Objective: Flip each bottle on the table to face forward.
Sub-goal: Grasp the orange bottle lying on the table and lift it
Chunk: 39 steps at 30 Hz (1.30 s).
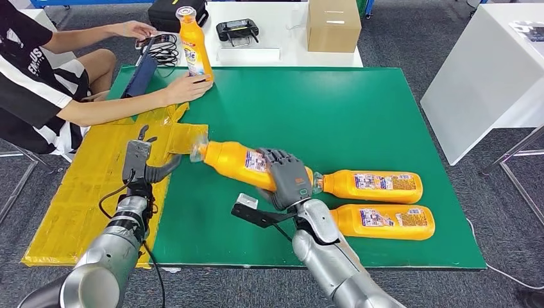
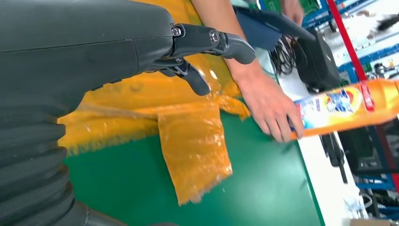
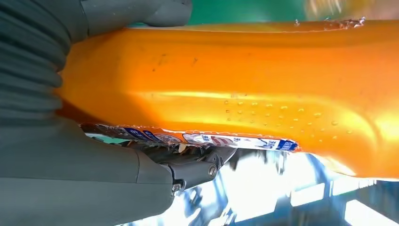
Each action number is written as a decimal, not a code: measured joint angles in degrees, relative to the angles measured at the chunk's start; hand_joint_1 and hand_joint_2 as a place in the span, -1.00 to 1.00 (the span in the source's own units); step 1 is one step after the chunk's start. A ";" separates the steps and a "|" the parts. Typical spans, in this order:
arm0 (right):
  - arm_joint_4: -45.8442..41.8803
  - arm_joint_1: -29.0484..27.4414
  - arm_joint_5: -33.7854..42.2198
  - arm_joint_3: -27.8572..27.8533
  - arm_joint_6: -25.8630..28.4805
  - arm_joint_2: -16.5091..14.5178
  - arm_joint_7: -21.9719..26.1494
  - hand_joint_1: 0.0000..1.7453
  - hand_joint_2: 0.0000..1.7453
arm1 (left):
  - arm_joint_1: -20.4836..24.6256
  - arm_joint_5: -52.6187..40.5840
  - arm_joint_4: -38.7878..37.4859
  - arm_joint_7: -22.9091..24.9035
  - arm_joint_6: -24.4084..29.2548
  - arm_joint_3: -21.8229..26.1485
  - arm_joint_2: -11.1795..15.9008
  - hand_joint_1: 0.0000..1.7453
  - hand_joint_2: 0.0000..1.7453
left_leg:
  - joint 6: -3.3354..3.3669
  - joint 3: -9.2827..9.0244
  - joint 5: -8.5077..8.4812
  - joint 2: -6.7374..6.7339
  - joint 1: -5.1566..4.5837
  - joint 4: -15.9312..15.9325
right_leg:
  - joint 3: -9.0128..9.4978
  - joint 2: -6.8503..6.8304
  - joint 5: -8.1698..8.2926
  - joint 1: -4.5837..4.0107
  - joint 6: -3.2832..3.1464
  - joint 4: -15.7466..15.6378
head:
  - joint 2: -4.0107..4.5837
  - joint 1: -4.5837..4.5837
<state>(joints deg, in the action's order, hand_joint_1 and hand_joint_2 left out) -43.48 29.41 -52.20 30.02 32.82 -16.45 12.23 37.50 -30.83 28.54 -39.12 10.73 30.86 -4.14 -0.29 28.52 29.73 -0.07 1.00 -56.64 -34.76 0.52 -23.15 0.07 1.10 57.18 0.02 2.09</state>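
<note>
Green mat (image 1: 359, 115), right hand (image 1: 290, 178) gripping glossy orange bottle (image 1: 238, 162)

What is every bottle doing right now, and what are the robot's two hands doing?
Held bottle: lying tilted, gripped by the right hand.
Upper lying bottle: flat on the green mat, untouched.
Lower lying bottle: flat on the mat, untouched.
Standing bottle: upright, a person's hand at its base.
Left hand: empty, fingers apart, over the yellow sheet.
</note>
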 joint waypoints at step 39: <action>-22.80 -8.01 5.49 -21.20 6.87 -3.85 14.83 1.00 1.00 | -3.75 24.08 20.47 7.77 -31.69 -23.13 -8.86 -1.00 1.00 | 0.01 0.07 0.01 0.00 0.01 0.00 | -0.05 -0.01 0.00 0.01 0.00 -0.01 | 0.00 0.02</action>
<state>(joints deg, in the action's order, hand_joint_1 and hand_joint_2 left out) -66.28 21.40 -46.70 8.82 39.69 -20.31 27.06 33.75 -6.75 49.01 -31.35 -20.96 7.73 -13.00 -0.29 28.60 29.73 -0.07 1.01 -56.64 -34.80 0.51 -23.15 0.08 1.10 57.18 0.02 2.11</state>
